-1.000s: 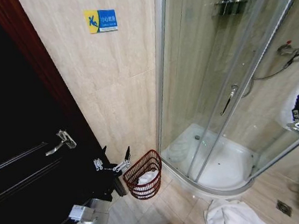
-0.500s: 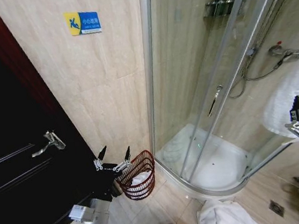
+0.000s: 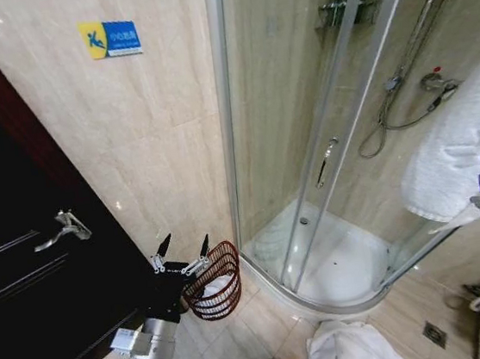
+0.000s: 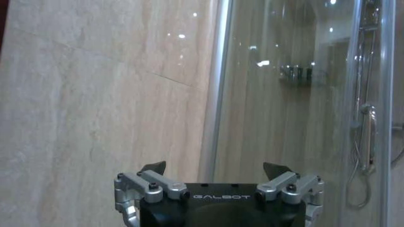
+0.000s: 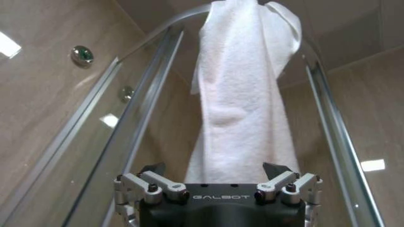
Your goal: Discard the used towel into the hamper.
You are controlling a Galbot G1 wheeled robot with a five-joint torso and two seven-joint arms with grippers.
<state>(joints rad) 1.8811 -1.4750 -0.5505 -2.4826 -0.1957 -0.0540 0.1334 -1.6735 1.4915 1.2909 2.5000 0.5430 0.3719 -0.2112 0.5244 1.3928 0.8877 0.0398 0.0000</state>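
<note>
On both gripper housings (image 4: 215, 172), white lettering reads "GALBOT".

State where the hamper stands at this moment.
In the head view the hamper stands on the floor at lower left, against the tiled wall, between the dark door and the shower enclosure, beside the left gripper.

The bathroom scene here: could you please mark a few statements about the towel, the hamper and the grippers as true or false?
1. A white towel hangs over the top rail of the shower enclosure. True.
2. The right gripper is shut on the towel. False: it is open, just short of the towel.
3. The hamper stands on the floor beside the shower enclosure. True.
4. The hamper is empty. False: something white lies inside it.
5. The left gripper is open and holds nothing. True.
</note>
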